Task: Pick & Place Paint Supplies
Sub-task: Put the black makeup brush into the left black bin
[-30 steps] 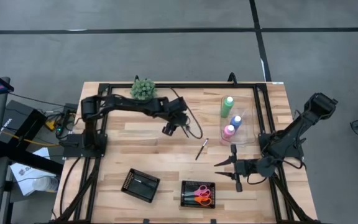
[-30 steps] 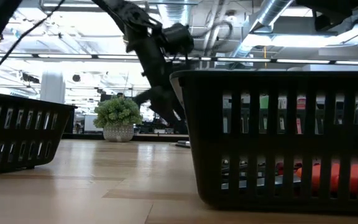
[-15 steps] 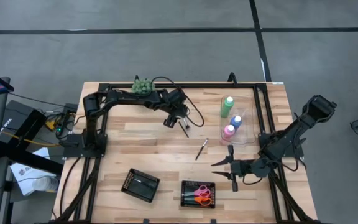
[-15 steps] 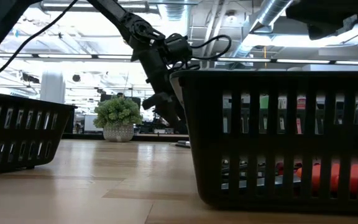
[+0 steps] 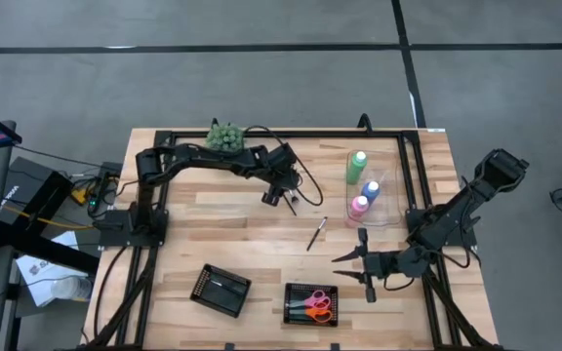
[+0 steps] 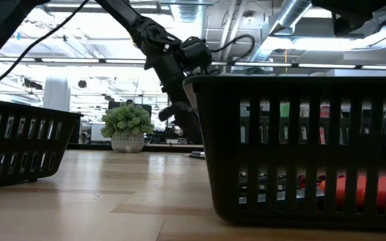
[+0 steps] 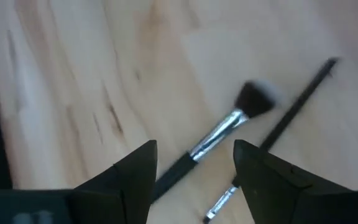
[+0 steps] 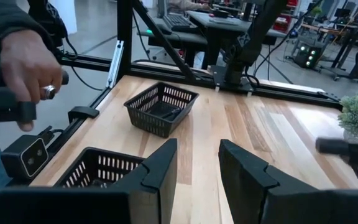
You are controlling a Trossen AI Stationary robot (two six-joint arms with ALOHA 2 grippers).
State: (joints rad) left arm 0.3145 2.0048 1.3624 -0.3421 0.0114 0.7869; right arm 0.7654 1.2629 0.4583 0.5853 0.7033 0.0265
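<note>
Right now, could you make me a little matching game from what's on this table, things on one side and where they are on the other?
Things:
1. plant
2. scissors
3. pink bottle
4. left end effector

Places:
A. in a black basket at the table's near edge
B. above the bare wood, near the loose brushes
C. at the far edge
D. in the clear tray with two other bottles

Pairs: 1-C, 2-A, 3-D, 4-B

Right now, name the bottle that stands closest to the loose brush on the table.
The pink bottle. Of the three it stands closest to the brush; the blue bottle and the green bottle stand farther off.
</note>
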